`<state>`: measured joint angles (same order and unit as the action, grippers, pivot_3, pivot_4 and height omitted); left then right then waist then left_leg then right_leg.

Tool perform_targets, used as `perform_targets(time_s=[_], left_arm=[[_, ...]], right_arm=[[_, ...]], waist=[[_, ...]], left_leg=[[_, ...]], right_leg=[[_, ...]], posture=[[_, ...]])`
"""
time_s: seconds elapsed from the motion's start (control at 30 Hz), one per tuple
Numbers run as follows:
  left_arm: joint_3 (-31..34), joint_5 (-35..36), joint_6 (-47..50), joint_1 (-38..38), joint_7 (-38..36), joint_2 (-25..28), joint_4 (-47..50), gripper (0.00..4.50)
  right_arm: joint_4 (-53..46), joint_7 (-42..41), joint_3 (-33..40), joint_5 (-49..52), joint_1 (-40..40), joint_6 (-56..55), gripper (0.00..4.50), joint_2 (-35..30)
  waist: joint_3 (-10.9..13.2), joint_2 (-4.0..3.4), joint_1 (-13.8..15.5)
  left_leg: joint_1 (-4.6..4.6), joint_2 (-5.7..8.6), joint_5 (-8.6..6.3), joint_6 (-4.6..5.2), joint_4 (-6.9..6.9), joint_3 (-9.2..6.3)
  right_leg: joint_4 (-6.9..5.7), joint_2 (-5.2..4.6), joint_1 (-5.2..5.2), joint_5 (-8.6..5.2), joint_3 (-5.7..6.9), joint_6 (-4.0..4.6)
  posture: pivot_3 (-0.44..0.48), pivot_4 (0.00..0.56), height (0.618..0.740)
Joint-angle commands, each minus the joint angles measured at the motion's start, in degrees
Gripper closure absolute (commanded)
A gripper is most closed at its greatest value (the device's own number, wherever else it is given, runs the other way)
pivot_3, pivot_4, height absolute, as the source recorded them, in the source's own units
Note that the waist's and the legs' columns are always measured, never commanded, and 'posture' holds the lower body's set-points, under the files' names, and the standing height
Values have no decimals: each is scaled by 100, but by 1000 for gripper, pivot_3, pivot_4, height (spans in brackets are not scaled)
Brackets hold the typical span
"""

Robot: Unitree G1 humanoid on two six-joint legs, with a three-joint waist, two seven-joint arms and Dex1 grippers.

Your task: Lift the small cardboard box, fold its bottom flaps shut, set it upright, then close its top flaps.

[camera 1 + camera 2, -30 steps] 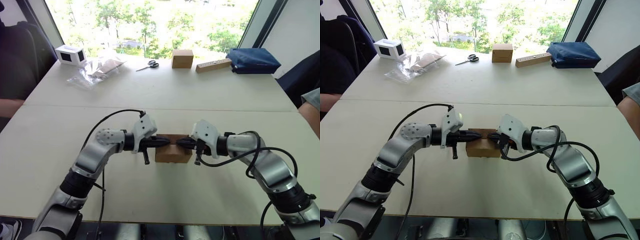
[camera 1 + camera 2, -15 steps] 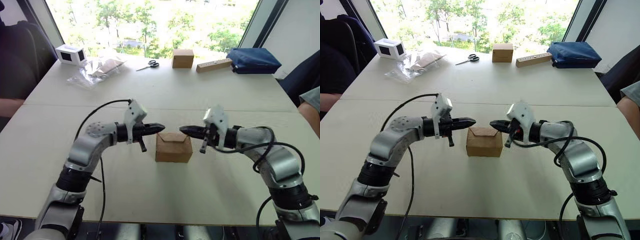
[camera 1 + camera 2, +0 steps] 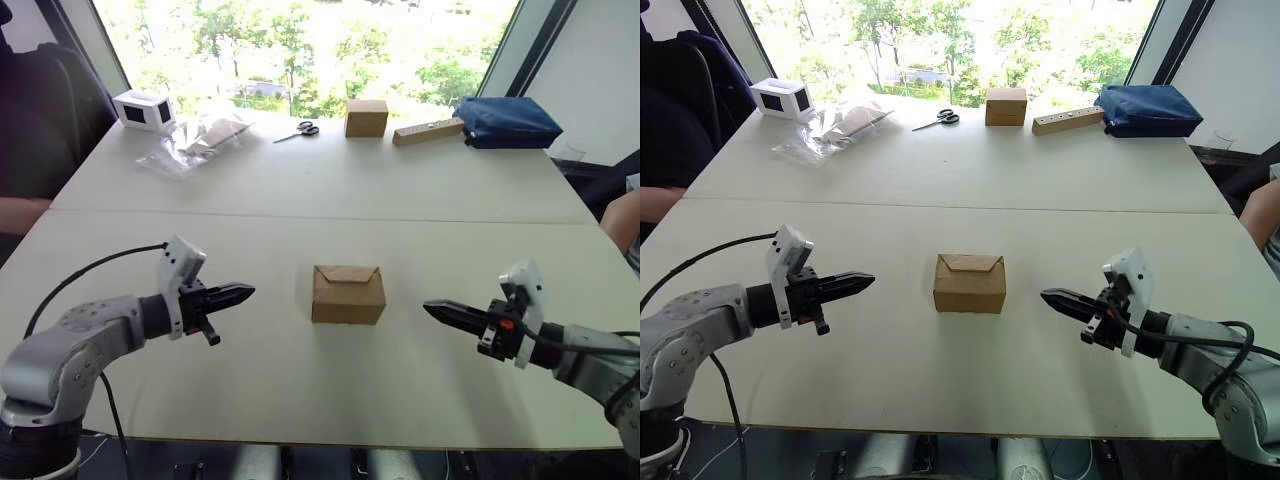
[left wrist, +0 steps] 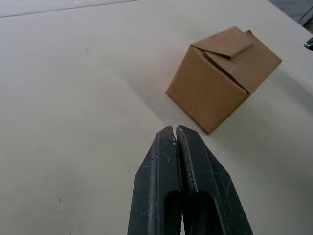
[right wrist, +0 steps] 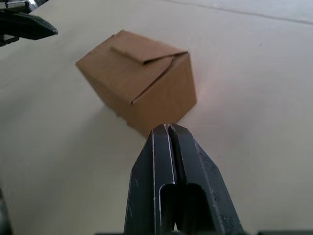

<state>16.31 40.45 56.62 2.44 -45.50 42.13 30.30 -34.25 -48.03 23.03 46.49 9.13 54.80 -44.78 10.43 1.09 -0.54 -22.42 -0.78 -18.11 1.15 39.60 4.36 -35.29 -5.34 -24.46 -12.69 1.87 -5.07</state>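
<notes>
White tabletop [image 3: 420, 190] carries the small cardboard box [image 3: 347, 294], upright at centre, top flaps [image 3: 346, 272] folded into a V seam. Left tool [image 3: 243, 292] and right tool [image 3: 433, 307] are clenched, empty, well apart from it. Task appears complete; no further move required.

Silver-grey humanoid arms with black 2-finger grippers

Each arm has rounded silver-grey metal shells, a black wrist section and a white boxy plastic housing above the wrist. The left black tapered gripper [image 3: 232, 294] and the right black tapered gripper [image 3: 446, 311] end in glossy pointed fingers [image 4: 166, 161], pressed together. A thin black cable [image 3: 75, 279] loops from each arm.
</notes>
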Motion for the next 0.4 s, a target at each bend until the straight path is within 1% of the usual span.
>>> perform_targets(time_s=[0.03,0.1,0.2,0.4], left_arm=[[-54,-254,-629,-552,-404,313,270,4432],[-148,-404,-915,-824,-588,469,182,4432],[-85,-284,-1045,-886,-627,368,-26,4432],[-150,-40,-1052,-865,-604,184,-67,4432]], right_arm=[[-118,-133,10,-19,254,-80,4500,-219],[-67,-141,-70,-113,311,-195,4500,-285],[95,-95,-125,-251,277,-337,4500,-292],[337,-93,-257,-473,171,-536,4500,-357]], waist=[[0,0,-10],[0,0,-1],[-1,0,38],[-1,0,109]], left_leg=[[0,0,0,0,-7,1],[0,0,0,0,-12,5],[0,0,2,-3,-11,5],[-6,0,1,-3,-11,6]], right_leg=[[6,1,-1,0,0,0],[9,1,-6,0,-2,1],[11,-1,-6,0,-2,4],[18,-3,-10,0,-2,4]], posture=[[0,150,740],[0,150,740],[0,150,740],[0,150,740]])
